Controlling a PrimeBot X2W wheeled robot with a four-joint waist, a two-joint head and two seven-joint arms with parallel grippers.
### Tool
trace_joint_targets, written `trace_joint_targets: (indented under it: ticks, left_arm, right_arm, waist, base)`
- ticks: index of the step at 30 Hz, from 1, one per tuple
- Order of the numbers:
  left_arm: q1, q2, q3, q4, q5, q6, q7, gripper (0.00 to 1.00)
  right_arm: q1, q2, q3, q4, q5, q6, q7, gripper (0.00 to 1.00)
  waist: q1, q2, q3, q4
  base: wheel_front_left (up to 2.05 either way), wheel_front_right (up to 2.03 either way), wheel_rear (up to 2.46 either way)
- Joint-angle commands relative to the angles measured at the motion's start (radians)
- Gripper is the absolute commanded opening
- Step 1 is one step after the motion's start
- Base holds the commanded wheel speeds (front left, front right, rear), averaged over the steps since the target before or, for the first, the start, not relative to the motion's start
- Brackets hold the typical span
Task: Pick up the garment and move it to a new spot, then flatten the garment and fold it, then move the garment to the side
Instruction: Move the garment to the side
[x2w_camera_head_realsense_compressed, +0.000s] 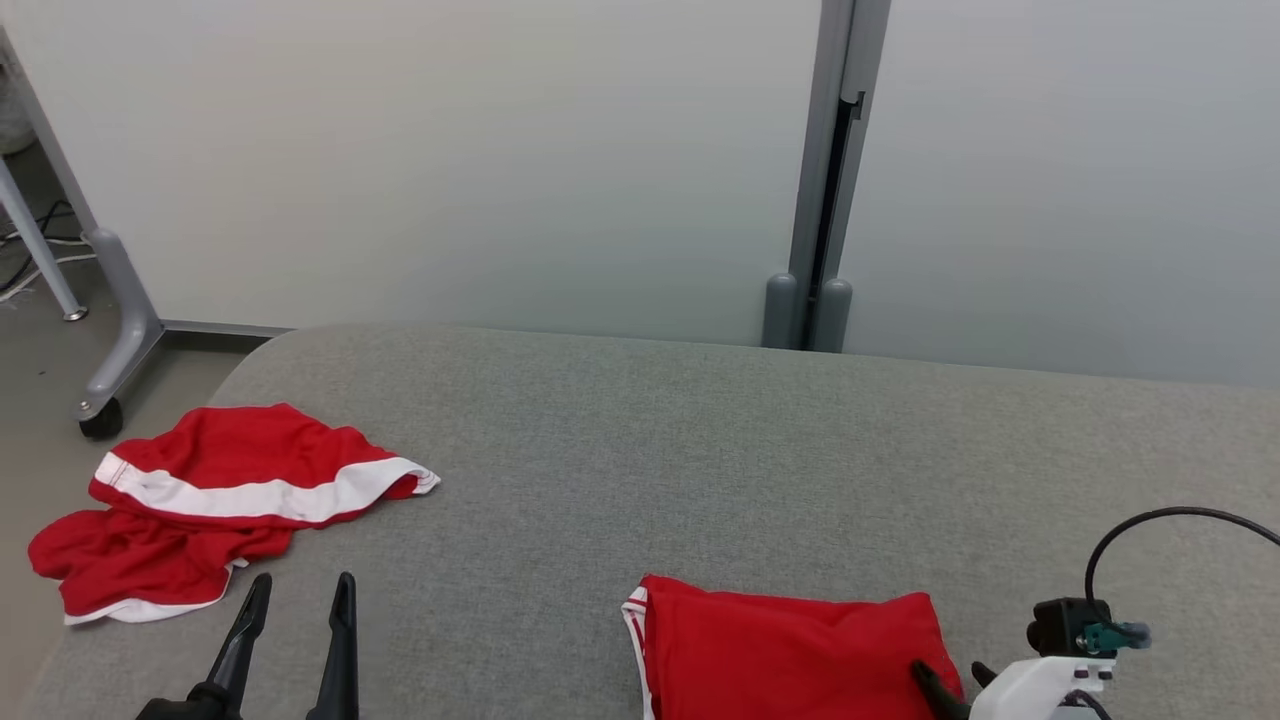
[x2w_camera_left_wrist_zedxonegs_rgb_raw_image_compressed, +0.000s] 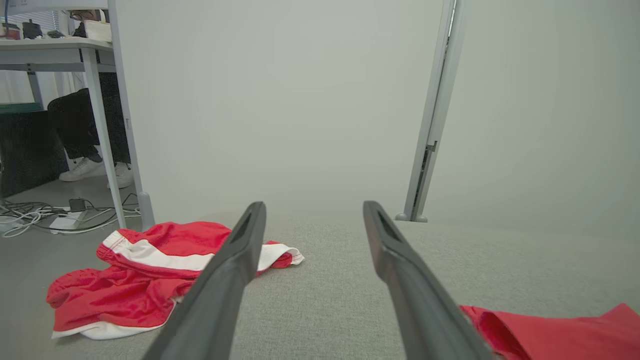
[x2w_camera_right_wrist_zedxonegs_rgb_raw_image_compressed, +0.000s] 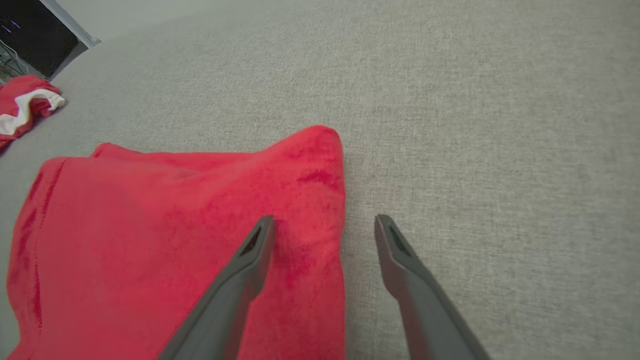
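Note:
Two red garments lie on the grey fabric table (x2w_camera_head_realsense_compressed: 700, 450). A crumpled one with white bands (x2w_camera_head_realsense_compressed: 220, 490) (x2w_camera_left_wrist_zedxonegs_rgb_raw_image_compressed: 125, 285) (x2w_camera_right_wrist_zedxonegs_rgb_raw_image_compressed: 25, 105) sits at the far left edge, partly hanging over it. A flat, folded one (x2w_camera_head_realsense_compressed: 790, 650) (x2w_camera_left_wrist_zedxonegs_rgb_raw_image_compressed: 560, 332) (x2w_camera_right_wrist_zedxonegs_rgb_raw_image_compressed: 175, 240) lies at the near edge, right of centre. My left gripper (x2w_camera_head_realsense_compressed: 300, 590) (x2w_camera_left_wrist_zedxonegs_rgb_raw_image_compressed: 314, 205) is open and empty, just near-right of the crumpled garment. My right gripper (x2w_camera_head_realsense_compressed: 948, 672) (x2w_camera_right_wrist_zedxonegs_rgb_raw_image_compressed: 325, 220) is open over the folded garment's right corner, one finger above the cloth, the other beyond its edge.
Pale partition panels with a grey post (x2w_camera_head_realsense_compressed: 825, 200) stand behind the table. A wheeled frame foot (x2w_camera_head_realsense_compressed: 100, 415) stands on the floor at the left. In the left wrist view a desk leg (x2w_camera_left_wrist_zedxonegs_rgb_raw_image_compressed: 100, 125), a seated person's feet (x2w_camera_left_wrist_zedxonegs_rgb_raw_image_compressed: 95, 170) and floor cables (x2w_camera_left_wrist_zedxonegs_rgb_raw_image_compressed: 50, 217) show.

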Motion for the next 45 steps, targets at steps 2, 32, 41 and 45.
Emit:
trace_joint_targets:
  ticks: [2,32,41,45]
  left_arm:
    - [-0.006,0.011,0.002,-0.001,0.000,-0.001,-0.004,1.00]
    - [-0.048,-0.006,-0.055,-0.008,-0.006,-0.013,-0.003,1.00]
    - [-0.122,-0.017,-0.104,-0.012,0.025,-0.032,-0.004,1.00]
    - [-0.184,-0.023,-0.123,-0.026,0.037,-0.044,-0.004,1.00]
  right_arm:
    - [-0.004,0.010,-0.008,0.047,0.017,0.000,0.035,1.00]
    - [-0.160,-0.080,0.153,0.017,0.124,0.000,-0.011,0.00]
    - [-0.332,-0.169,0.214,0.008,0.155,0.000,-0.005,0.00]
    - [-0.415,-0.220,0.204,-0.001,0.160,0.000,-0.015,0.00]
  waist:
    - [0.0000,-0.0001,0.003,0.023]
    - [0.0000,-0.0001,0.061,-0.093]
    - [0.0000,-0.0001,0.162,-0.178]
    - [0.0000,-0.0001,0.247,-0.200]
  base:
    - [0.00,0.00,0.00]
    - [0.00,0.00,0.00]
    - [0.00,0.00,0.00]
    - [0.00,0.00,0.00]
